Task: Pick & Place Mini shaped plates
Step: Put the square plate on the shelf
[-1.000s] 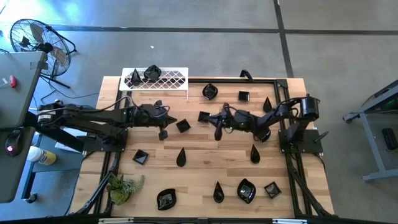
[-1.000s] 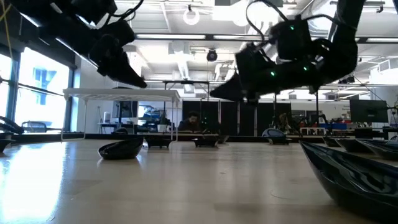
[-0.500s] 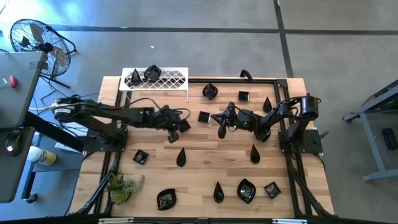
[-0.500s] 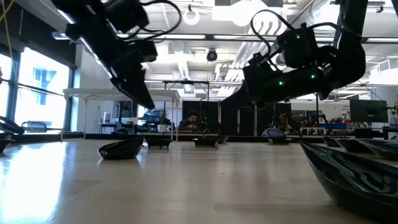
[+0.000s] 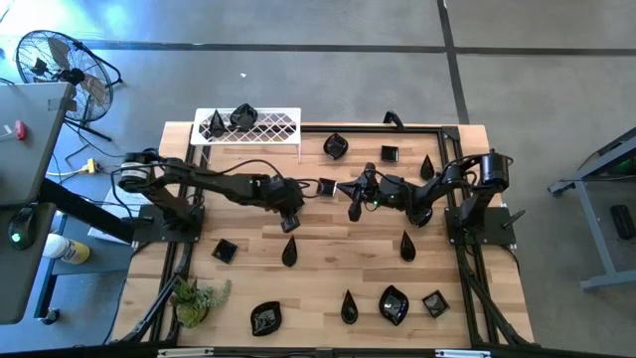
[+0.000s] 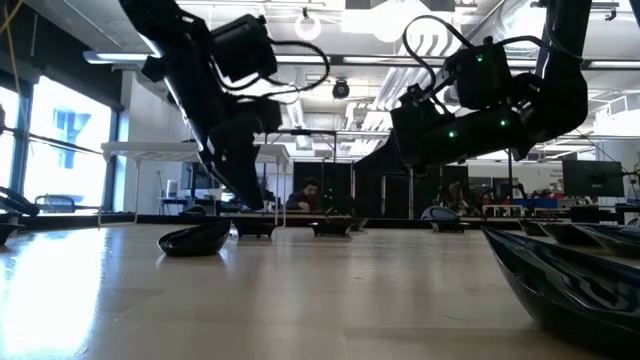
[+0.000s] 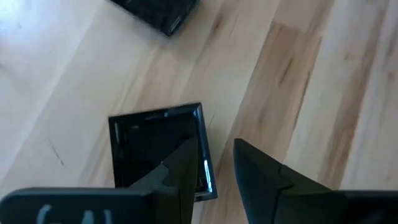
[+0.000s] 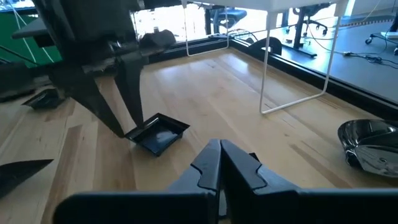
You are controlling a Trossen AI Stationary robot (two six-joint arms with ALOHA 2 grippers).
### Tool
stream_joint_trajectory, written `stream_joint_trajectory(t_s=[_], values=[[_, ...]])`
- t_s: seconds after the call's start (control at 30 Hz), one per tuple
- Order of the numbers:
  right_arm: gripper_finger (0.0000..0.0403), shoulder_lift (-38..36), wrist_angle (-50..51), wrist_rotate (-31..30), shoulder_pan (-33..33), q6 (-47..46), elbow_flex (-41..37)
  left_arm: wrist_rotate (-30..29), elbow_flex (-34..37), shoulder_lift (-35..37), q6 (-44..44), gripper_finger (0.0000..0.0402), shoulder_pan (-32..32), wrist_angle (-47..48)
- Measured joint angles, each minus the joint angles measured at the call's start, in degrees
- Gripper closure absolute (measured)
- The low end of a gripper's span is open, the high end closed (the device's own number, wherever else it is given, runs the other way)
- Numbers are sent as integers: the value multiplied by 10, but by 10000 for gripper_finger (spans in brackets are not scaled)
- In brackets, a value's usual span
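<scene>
Two grippers meet near the table's middle from above: the left gripper (image 5: 291, 212) is down at a square plate (image 5: 291, 202), the right gripper (image 5: 351, 207) just across from it. From the left wrist, its parted fingers (image 7: 261, 180) straddle the square plate's (image 7: 158, 146) near rim, one over the dish, one outside. From the right wrist, the right gripper's (image 8: 219, 163) fingers are pressed together, holding nothing, with that plate (image 8: 157, 134) beyond them on the wood.

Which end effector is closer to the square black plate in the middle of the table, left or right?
Left. The left end effector is right at the square plate, open, one finger over its rim edge. The right end effector is shut and hangs apart from the plate, to its right in the high view.
</scene>
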State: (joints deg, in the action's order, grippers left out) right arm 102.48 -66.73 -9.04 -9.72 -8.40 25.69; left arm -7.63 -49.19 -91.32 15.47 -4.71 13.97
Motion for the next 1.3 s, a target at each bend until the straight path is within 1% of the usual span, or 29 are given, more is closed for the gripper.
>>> stream_joint_trajectory(t_s=[0.2, 0.3, 0.5, 0.6, 0.8, 0.87, 0.97, 1.07, 1.17, 1.2, 1.23, 1.3], values=[[399, 0, 0, 0, 0, 10, 0, -5, -7, -26, 8, 300, 0, -3], [401, 0, 0, 0, 0, 14, 0, -19, -7, -40, 17, 300, 0, -2], [394, 0, 0, 0, 0, 14, 0, -19, -7, -57, 28, 302, 0, -6], [397, 0, 0, 0, 0, 14, 0, -22, -7, -59, 28, 319, 0, -8], [399, 0, 0, 0, 0, 14, 0, -13, -7, -59, 8, 381, 0, -8], [396, 0, 0, 0, 0, 14, 0, -4, -9, -59, -2, 394, 0, -6], [395, 0, 0, 0, 0, 14, 1, 12, -30, -52, -14, 393, -2, 29], [397, 0, 1, 0, 0, 14, 1, 15, -73, -33, -52, 397, -1, 80], [401, 0, 5, 0, 0, 14, 1, 12, -109, -5, -92, 399, -1, 149], [401, 0, 8, 0, 0, 14, 1, 10, -124, 4, -106, 399, -1, 153], [401, 0, 10, 0, 0, 15, 1, 6, -138, 14, -120, 399, -2, 158], [399, 0, 12, -1, 0, 14, 1, -13, -158, 42, -151, 400, -2, 202]])
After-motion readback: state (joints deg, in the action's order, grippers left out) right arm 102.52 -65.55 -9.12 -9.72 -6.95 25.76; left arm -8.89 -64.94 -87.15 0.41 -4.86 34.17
